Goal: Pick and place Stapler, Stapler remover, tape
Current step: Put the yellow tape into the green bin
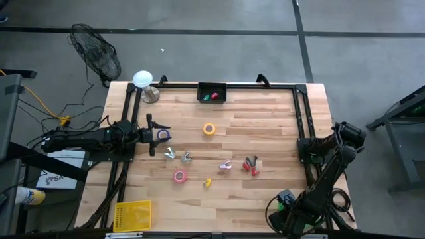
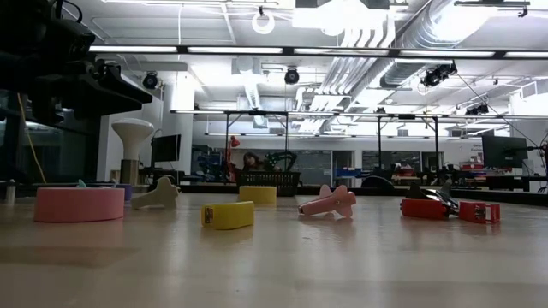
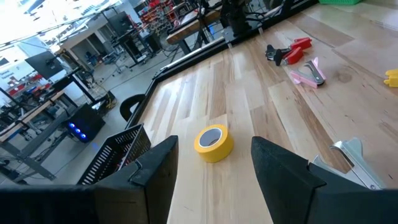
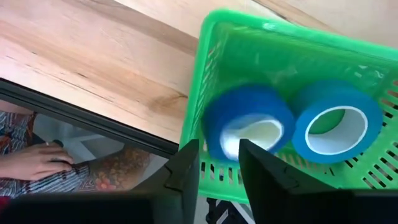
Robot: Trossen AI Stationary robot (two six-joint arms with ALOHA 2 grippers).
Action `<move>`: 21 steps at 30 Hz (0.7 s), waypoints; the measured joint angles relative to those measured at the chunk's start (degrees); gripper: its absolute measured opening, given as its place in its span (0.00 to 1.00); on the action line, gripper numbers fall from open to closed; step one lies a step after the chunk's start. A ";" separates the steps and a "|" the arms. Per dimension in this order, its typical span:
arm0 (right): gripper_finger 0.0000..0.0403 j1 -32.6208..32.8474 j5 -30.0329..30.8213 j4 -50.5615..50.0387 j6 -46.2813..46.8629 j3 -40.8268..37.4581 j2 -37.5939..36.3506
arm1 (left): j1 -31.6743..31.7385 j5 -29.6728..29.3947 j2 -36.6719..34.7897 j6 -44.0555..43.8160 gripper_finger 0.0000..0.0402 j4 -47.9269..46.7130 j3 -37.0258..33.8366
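Observation:
My left gripper (image 1: 154, 135) hovers open at the table's left side. A purplish-blue tape roll (image 1: 163, 135) lies on the table just off its fingertips; the left wrist view does not show this roll. Farther ahead lies a yellow tape roll (image 3: 213, 142) (image 1: 209, 129). A pink tape roll (image 1: 179, 176) (image 2: 79, 204), a red stapler (image 1: 250, 164) (image 3: 290, 53), a pink stapler remover (image 1: 226, 166) and a small yellow piece (image 1: 207, 182) lie mid-table. My right gripper (image 4: 219, 167) is open above a green basket (image 4: 217, 37) at the table's near right corner. Two blue tape rolls (image 4: 249, 127) (image 4: 337, 121) sit inside the basket.
Two silver claw-like pieces (image 1: 169, 154) (image 1: 186, 157) lie near the left gripper. A black basket (image 1: 212, 93) stands at the far edge, a yellow basket (image 1: 133, 216) at the near left corner, and a white-topped stand (image 1: 143, 81) at the far left. A person's hand (image 4: 31, 163) shows below the table edge.

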 joint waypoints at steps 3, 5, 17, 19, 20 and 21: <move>0.31 0.00 -0.50 -0.04 -0.23 0.00 0.00 | -0.01 0.01 0.01 0.00 0.49 -0.01 0.01; 0.34 -0.04 -2.09 -0.46 -1.15 0.00 -0.04 | 0.00 0.01 0.01 0.02 0.49 -0.01 0.00; 0.37 -2.27 4.73 -14.68 -6.38 0.04 -10.11 | 0.00 0.00 0.00 0.01 0.49 -0.01 0.00; 0.38 -3.58 8.48 -18.06 -8.71 0.04 -11.72 | -0.01 0.01 0.02 0.01 0.49 -0.01 0.01; 0.38 -4.36 9.79 -19.72 -9.94 0.04 -12.34 | 0.00 -0.01 0.02 0.00 0.49 -0.01 0.00; 0.38 -5.25 10.66 -21.29 -11.53 0.04 -12.85 | 0.00 0.01 0.02 0.02 0.49 -0.01 0.02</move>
